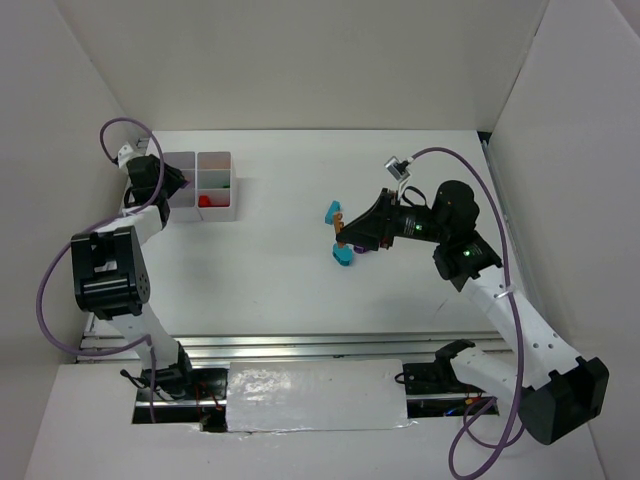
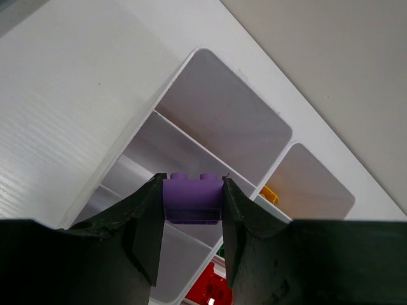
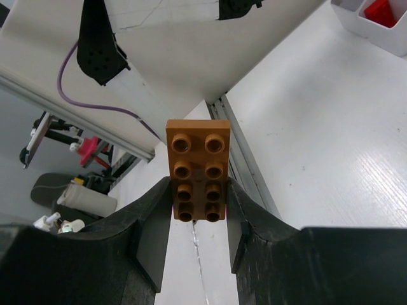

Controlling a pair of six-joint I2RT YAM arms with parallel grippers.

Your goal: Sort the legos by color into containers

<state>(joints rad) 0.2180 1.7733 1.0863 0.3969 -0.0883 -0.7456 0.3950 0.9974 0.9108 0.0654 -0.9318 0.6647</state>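
Legos: purple lego pinched in left gripper, just above compartments of white tray; brown lego clamped in right gripper, high above two teal legos lying on table; red lego sitting inside tray compartment.

A white desk is enclosed by plain white panels: a back wall, a left wall and a right wall. An aluminium rail is fixed along the near edge. Soft, even light is cast, and faint shadows are thrown.
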